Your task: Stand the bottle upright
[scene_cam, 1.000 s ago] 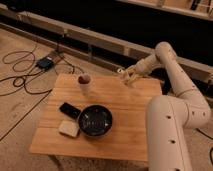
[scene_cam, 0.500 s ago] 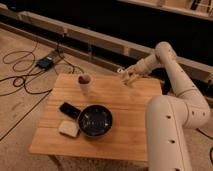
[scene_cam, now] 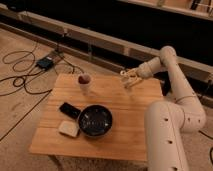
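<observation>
My gripper (scene_cam: 128,78) hangs well above the far edge of the wooden table (scene_cam: 125,107), right of centre, at the end of the white arm (scene_cam: 170,67) that reaches in from the right. A small pale shape sits at the gripper's tip. It could be the bottle, but I cannot tell it apart from the gripper. No bottle lies anywhere else on the table. The pale cup (scene_cam: 85,83) with a dark reddish inside stands upright near the far left edge, well left of the gripper.
A black bowl (scene_cam: 95,121) sits front centre, with a flat black object (scene_cam: 70,110) and a white block (scene_cam: 69,129) to its left. My white base (scene_cam: 167,137) stands at the table's right side. Cables and a dark box (scene_cam: 45,63) lie on the floor to the left.
</observation>
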Robot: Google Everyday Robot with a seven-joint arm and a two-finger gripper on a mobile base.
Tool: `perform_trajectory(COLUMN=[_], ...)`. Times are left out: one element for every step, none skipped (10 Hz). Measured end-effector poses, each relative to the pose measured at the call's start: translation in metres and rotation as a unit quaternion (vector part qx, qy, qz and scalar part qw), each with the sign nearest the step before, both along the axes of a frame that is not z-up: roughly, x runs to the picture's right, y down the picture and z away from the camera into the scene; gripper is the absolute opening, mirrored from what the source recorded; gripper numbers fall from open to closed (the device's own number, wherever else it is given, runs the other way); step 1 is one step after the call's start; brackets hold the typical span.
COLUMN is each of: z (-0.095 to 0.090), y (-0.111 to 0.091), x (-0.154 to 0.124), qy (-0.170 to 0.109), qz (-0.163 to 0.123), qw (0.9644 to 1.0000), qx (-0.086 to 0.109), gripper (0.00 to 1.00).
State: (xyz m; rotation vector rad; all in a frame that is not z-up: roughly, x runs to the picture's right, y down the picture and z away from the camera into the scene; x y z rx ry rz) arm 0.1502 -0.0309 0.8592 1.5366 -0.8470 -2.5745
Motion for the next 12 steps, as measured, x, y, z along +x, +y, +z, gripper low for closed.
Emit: perform_trajectory(z=[-0.0037, -0.0092, -0.0093, -0.0088, -0.0091, -0.0086, -0.0089, -0.0087, -0.0086, -0.0088, -0.0087, -0.0087], y=[0.0003, -0.0049, -0.0054, -0.0043, -0.0045, -0.0041, -0.0045, -0.0042, -0.004, -0.0041, -0.0041, -0.0042], x=[0.0012, 0.0033, 0.0031, 0.003, 0.0036, 0.0033, 0.0034, 0.0035, 0.0033, 0.0035, 0.0035, 0.0034], qy=[-0.011, -0.015, -0.016, -0.017, -0.017, -0.017, -0.017, -0.017, -0.017, -0.017, -0.017, -0.017], qz=[0.003, 0.006, 0.006, 0.007, 0.007, 0.007, 0.008, 0.007, 0.007, 0.008, 0.008, 0.008], qw=[0.9999, 0.9998, 0.9998, 0.9998, 0.9998, 0.9998, 0.9998, 0.9998, 0.9998, 0.9998, 0.9998, 0.9998], qx=[0.001, 0.007, 0.008, 0.007, 0.008, 0.007, 0.008, 0.007, 0.007, 0.007, 0.007, 0.007], gripper=[0.0, 0.0, 0.0, 0.0, 0.0, 0.0, 0.0, 0.0, 0.0, 0.0, 0.0, 0.0])
